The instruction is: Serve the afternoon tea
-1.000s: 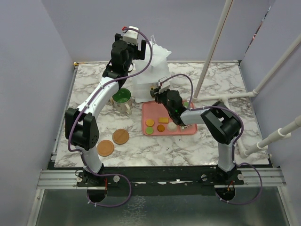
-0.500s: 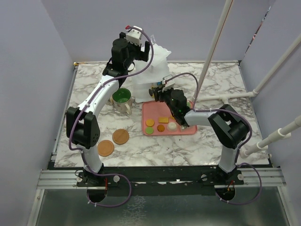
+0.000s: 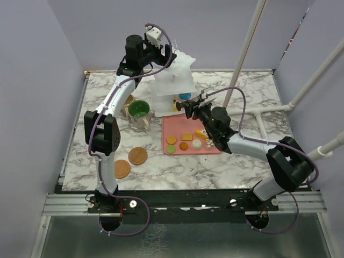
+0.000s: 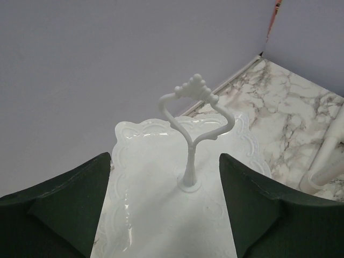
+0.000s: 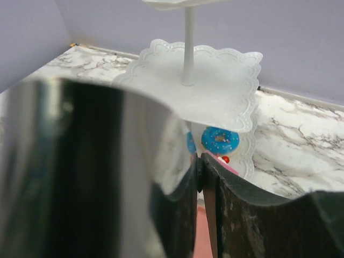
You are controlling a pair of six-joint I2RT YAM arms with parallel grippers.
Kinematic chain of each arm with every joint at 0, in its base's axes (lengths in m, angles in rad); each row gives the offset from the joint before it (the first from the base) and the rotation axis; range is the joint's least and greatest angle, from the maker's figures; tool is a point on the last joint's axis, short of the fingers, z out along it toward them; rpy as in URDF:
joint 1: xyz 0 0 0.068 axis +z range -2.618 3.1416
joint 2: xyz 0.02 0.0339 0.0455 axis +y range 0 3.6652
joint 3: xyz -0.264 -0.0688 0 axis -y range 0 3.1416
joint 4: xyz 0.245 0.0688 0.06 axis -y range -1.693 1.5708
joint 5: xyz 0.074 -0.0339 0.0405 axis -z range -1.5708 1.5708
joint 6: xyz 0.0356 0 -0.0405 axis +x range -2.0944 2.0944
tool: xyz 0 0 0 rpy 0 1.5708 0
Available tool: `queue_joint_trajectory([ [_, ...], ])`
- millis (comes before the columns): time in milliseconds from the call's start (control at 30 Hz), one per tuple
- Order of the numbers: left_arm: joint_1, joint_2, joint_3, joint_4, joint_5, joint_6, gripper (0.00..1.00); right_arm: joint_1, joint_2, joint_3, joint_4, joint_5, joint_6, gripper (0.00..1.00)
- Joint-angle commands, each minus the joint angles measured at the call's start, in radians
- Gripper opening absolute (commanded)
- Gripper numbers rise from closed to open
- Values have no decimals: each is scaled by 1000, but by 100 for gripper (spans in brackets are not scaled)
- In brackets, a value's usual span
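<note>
Pastries lie mostly on the pink tray, right of centre on the surface. A blue donut sits on the bottom tier of the white stand just beyond. I judge them light, hard and slick, best pinched across the flat sides. My right tool is part open at that tier; whether it pinches the pink piece there, I cannot tell. My left tool is spread wide either side of the stand's thin handle, not touching it.

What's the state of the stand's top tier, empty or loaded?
Empty. The left wrist view shows the top tier bare white around its handle post.
</note>
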Motion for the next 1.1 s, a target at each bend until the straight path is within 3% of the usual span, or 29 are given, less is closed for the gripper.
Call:
queue_joint_trajectory([
  [0,21,85,105,-39,221,-27,81,-5,-74,-43,-77,-15,30,56],
  [167,29,197,241,-41,316,-90,74,-5,-134,-76,-136,50,45,56],
  [400,19,303,354,-9,377,-126,32,-5,-211,-115,-232,190,63,56],
  [533,8,290,319,17,335,-108,21,-5,-232,-115,-298,301,69,56],
  [833,-46,130,89,159,26,3,1,-5,-275,-132,-400,471,89,54],
  [1067,-85,36,-27,247,-255,-21,0,-5,-257,-141,-366,525,65,54],
])
